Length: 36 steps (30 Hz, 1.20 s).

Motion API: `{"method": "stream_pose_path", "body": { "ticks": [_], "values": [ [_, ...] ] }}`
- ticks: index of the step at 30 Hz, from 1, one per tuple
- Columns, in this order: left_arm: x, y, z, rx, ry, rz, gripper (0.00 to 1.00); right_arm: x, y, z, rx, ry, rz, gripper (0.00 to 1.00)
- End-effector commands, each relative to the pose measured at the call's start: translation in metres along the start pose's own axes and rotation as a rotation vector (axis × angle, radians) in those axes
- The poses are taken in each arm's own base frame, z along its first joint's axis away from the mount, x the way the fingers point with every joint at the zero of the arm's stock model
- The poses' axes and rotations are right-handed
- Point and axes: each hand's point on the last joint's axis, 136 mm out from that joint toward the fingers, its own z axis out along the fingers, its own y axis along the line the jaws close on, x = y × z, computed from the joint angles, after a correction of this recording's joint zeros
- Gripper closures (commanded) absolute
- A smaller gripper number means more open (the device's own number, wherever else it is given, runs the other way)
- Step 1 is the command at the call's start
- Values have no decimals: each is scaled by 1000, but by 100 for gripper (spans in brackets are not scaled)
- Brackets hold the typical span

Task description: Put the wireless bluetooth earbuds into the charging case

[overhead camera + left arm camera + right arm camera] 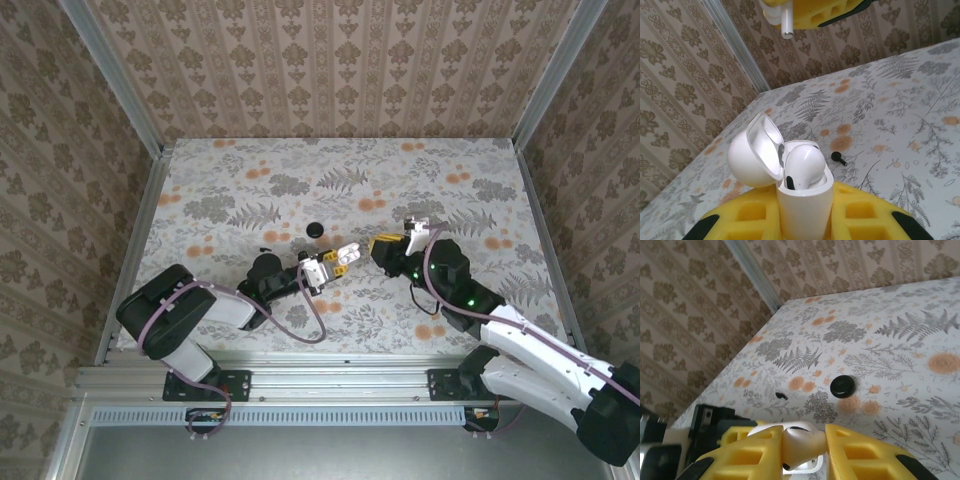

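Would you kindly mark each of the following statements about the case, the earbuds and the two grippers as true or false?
1. The charging case has its lid open. True.
2. The left gripper is shut on the charging case. True.
3. The black disc lies inside the case. False: it lies on the table, apart from both grippers.
4. The right gripper is empty. False: it is shut on a white earbud.
5. A second earbud sits in the open case. True.
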Motion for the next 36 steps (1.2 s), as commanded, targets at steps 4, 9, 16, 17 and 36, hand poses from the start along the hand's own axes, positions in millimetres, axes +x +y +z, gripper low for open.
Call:
{"method": "stream_pose_path", "body": {
  "ticks": [4, 9, 16, 17, 36],
  "values": [
    [-4, 9, 1, -64, -2, 97, 100, -2, -11, -4, 93, -67, 154, 74],
    [-8, 12, 0, -75, -9, 91, 100, 5, -8, 5, 92, -51, 171, 74],
    [-14, 17, -1, -97, -20, 88, 100, 13, -5, 17, 100, -35, 185, 74],
    [-14, 17, -2, -98, -18, 87, 100, 14, -5, 19, 104, -35, 187, 74],
    [-23, 19, -5, -105, -42, 86, 100, 28, -3, 37, 106, -18, 197, 74]
  ]
}}
